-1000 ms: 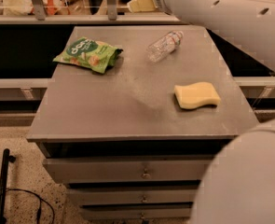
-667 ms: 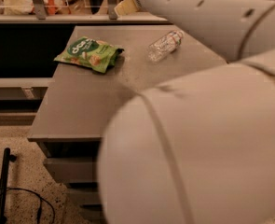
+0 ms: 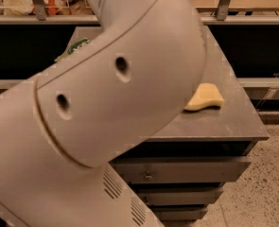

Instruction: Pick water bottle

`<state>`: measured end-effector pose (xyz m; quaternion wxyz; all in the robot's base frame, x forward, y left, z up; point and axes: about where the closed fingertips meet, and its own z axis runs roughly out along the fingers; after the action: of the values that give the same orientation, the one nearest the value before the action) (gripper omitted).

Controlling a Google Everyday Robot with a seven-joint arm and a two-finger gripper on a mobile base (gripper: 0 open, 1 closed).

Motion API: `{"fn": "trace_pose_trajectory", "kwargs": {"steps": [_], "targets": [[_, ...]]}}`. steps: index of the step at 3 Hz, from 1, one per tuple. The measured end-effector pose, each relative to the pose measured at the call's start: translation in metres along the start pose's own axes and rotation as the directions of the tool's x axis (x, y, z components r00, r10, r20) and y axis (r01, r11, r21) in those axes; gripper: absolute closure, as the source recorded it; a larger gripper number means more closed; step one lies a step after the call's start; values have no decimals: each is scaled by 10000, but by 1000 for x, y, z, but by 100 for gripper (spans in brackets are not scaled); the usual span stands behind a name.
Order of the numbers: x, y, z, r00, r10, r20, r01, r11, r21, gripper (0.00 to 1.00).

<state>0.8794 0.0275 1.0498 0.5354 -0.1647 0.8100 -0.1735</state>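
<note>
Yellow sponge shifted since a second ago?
No: the yellow sponge sits in the same spot by the right edge of the table. The arm hides the water bottle; the gripper is out of view.

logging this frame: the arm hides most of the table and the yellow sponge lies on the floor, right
No. In the camera view the sponge lies on the table, not the floor. The arm does hide most of the table. The gripper and the bottle are out of view.
</note>
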Motion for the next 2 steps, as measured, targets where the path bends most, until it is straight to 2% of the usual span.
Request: {"fn": "trace_pose_trajectory", "kwargs": {"steps": [1, 2], "targets": [[-12, -79, -27, 9851, 1650, -476, -1517, 9659, 2097, 0], [36, -132, -26, 9501, 2721, -1523, -1933, 8972, 3970, 0]]}}
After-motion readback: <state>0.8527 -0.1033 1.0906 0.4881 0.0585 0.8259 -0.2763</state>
